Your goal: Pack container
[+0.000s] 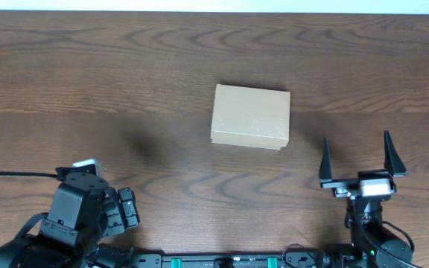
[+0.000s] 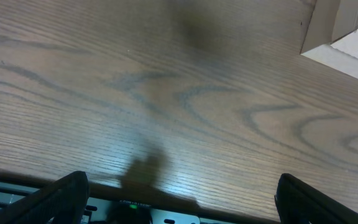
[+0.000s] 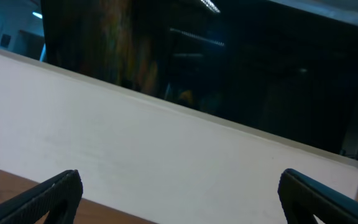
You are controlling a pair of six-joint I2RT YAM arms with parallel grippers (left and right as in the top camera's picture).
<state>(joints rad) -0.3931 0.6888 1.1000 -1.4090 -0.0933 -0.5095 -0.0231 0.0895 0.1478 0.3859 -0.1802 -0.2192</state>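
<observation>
The container [image 1: 250, 116] is a small plain tan cardboard box with its flap lid shut, lying in the middle of the wooden table. One corner of it shows at the top right of the left wrist view [image 2: 344, 37]. My left gripper [image 2: 179, 196] is open and empty, high over bare wood at the front left, well apart from the box. My right gripper [image 1: 360, 154] is open and empty at the front right, fingers pointing towards the far edge; in the right wrist view [image 3: 179, 193] it faces a white wall.
The table [image 1: 88, 74] is dark brown wood. A black cable [image 1: 13, 175] runs in from the left edge to the left arm's wrist. A white wall strip [image 3: 166, 149] with a dark window above lies beyond the table's far edge.
</observation>
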